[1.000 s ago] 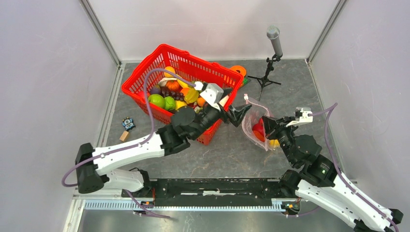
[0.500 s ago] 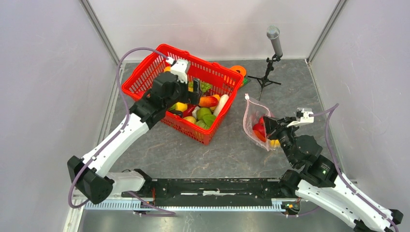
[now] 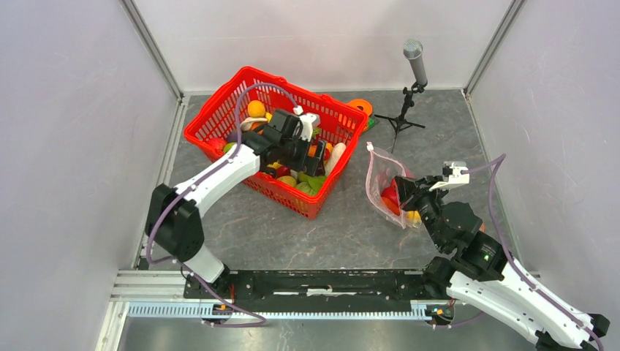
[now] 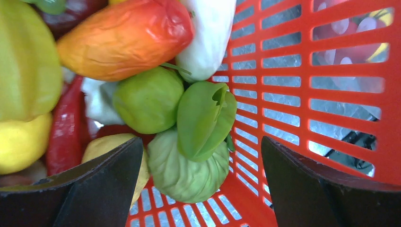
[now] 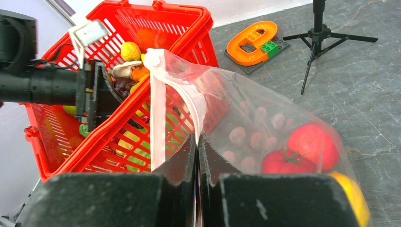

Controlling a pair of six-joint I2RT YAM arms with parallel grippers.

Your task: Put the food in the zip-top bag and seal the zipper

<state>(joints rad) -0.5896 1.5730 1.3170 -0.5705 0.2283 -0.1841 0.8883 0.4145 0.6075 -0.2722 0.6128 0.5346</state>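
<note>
Food (image 4: pixel 204 113) lies just ahead of the wide-spread left gripper (image 4: pixel 201 142).

Left gripper (image 4: pixel 201 142): fingers were cut off at the wrist view's lower edge; from above, tips were lost among food (image 3: pixel 255 108) inside the red mesh basket (image 3: pixel 216 102).
Yellow fruit (image 4: pixel 21 61): inside the basket, cropped, kind unclear.
Orange e-shaped block (image 3: pixel 360 107): partly hidden behind the basket's far corner.
Yellow piece (image 5: pixel 352 196): in the zip-top bag (image 5: pixel 265 113) right of the basket, mostly behind the right gripper (image 5: pixel 197 142).
</note>
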